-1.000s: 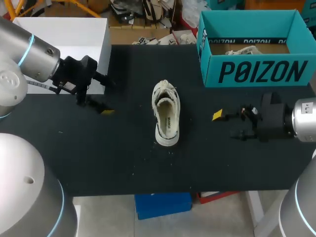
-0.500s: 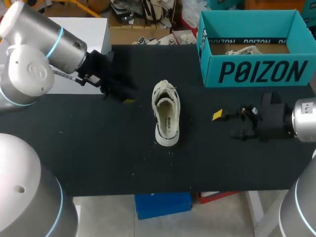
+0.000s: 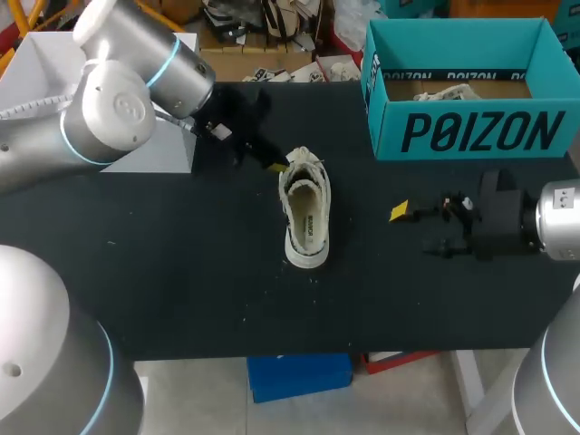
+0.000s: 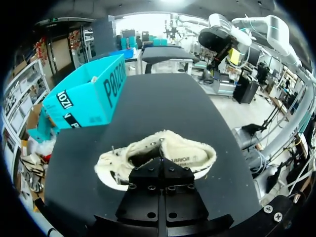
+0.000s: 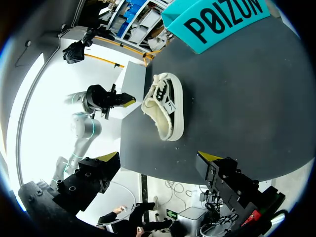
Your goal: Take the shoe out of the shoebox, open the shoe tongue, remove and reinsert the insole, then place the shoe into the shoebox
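Hovering my L pincer [image 3: 275,165] by lace end of shoe [image 3: 305,210], prob. to lift tongue; it's shut. Shoe mid-table [image 3: 181,272], outside box [image 3: 471,131]. R pincer [image 3: 412,228] open, empty, parked near for support.

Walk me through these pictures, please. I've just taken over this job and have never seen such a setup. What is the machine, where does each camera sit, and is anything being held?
It is a robot with two arms working at a black table. The head view looks down from above and behind the robot. The other two views come from a camera on each wrist, looking out along that arm's fingers. A pale shoe lies sole down near the middle of the table, outside the teal shoebox at the far right. The left gripper is right beside the shoe's laced end; I cannot tell whether it touches. The right gripper hangs open, well apart from the shoe, holding nothing.
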`<state>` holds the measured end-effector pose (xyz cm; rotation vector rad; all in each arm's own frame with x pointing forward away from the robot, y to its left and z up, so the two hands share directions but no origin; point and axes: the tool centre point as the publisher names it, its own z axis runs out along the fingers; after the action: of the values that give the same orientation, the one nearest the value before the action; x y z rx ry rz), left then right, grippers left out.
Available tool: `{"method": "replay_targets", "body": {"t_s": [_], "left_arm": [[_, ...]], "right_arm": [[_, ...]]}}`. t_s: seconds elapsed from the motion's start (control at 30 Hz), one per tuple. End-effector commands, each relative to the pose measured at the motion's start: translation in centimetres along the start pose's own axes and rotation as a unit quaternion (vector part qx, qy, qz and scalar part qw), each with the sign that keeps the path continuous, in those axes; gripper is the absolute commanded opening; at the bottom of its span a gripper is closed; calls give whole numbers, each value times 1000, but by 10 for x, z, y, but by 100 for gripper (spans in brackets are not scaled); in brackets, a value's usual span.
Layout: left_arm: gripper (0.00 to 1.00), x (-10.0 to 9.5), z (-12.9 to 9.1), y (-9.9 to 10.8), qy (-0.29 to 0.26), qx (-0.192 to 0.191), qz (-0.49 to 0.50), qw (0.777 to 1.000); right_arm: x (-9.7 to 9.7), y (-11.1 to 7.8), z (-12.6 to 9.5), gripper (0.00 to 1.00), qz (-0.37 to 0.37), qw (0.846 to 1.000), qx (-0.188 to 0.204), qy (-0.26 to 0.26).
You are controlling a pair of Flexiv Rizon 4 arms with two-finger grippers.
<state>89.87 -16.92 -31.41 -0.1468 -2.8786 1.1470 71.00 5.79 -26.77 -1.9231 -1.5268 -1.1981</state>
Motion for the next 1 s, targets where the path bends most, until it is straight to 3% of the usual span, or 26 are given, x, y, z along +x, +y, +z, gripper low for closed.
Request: {"method": "replay_targets", "body": {"t_s": [0.03, 0.77, 1.0], "left_arm": [[0, -3, 19, -3, 7, -7, -2, 1000], [0, 18, 65, 15, 48, -45, -7, 998], [0, 23, 48, 15, 46, -49, -7, 998]], "right_arm": [[1, 0, 1, 100, 0, 1000, -1, -1], [1, 0, 1, 100, 0, 1000, -1, -1], [1, 0, 1, 100, 0, 1000, -1, -1]]}}
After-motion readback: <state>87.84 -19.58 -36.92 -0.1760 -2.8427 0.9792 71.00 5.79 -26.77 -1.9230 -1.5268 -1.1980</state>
